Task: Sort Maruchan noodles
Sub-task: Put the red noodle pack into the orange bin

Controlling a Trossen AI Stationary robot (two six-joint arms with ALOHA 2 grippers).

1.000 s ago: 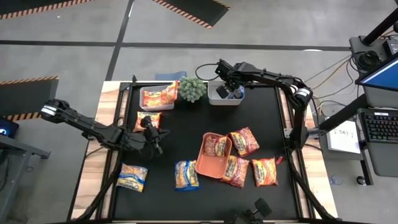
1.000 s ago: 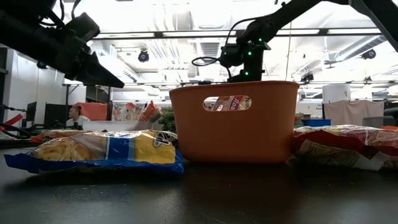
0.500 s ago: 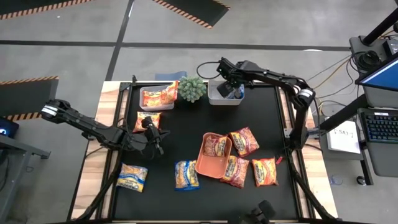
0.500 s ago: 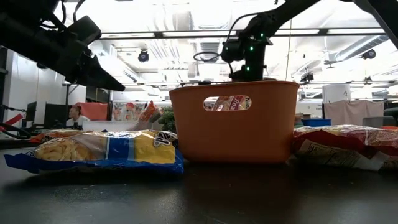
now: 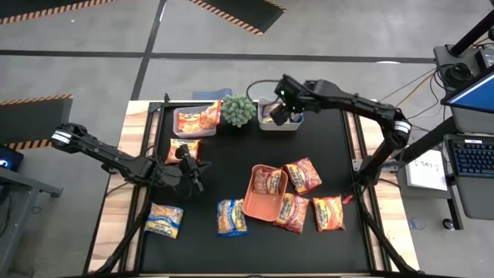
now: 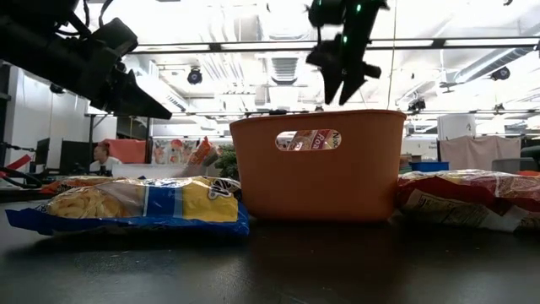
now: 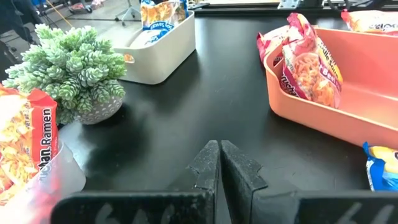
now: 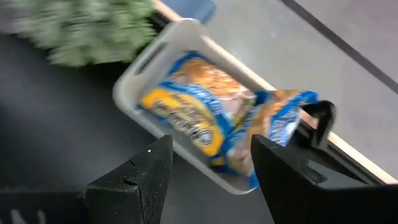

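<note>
A small green plant [image 5: 238,110] in a round pot sits at the far edge of the black table [image 5: 231,166], between a clear bin [image 5: 190,122] on one side and a white bin [image 5: 278,121] on the other. Nearer the front, an orange tray [image 5: 255,202] rests on the black top, and from table height it looks like a tall orange tub with a handle hole in its wall. Off to the side of the table stands a desk with a keyboard [image 5: 471,157] and a sheet of paper [image 5: 426,171], and far back in the room a person [image 6: 103,156] sits at a desk.
</note>
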